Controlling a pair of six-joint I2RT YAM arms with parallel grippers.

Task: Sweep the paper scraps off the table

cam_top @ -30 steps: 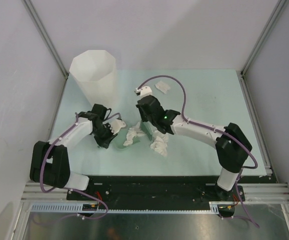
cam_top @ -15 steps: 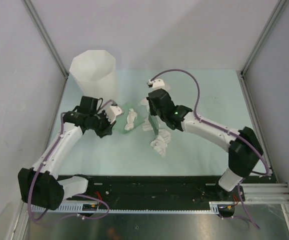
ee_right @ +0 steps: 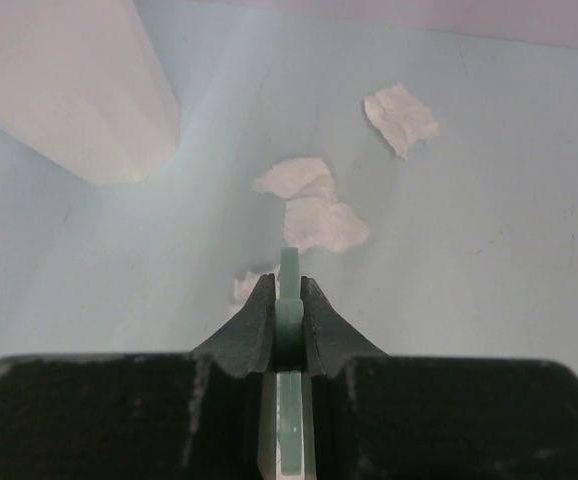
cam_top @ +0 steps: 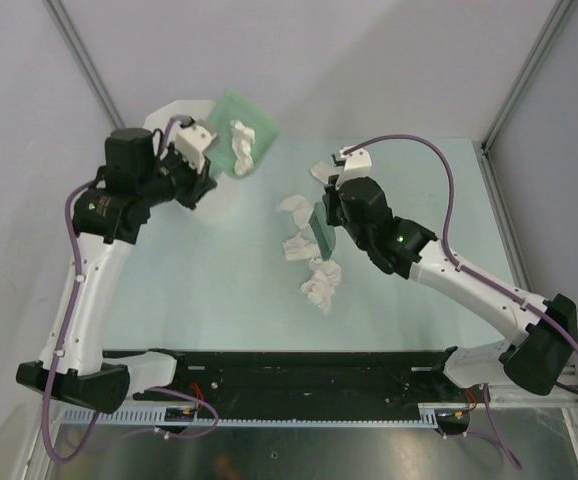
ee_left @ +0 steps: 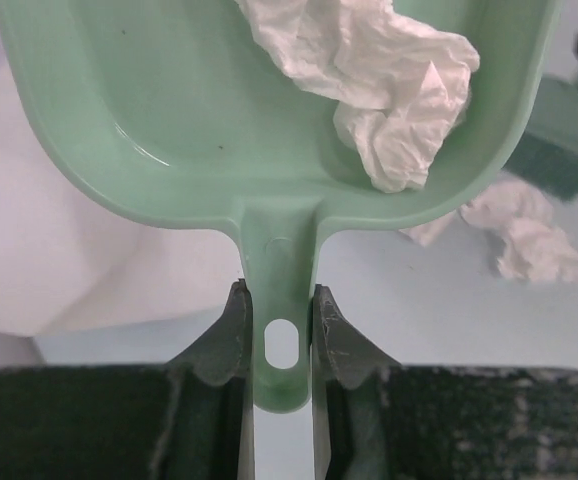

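Dustpan handle clenched in the left claw, pan stretching straight ahead, white bin below to its left, one crumpled wad inside. Right claw grips a green brush; other paper scraps lie strung out just ahead of it on the table.

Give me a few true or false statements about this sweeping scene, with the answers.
1. The left claw grips the dustpan by its handle. True.
2. The dustpan is empty. False: a paper wad lies in it.
3. The right claw stands open. False: it is shut on the brush.
4. Several paper scraps lie on the table. True.
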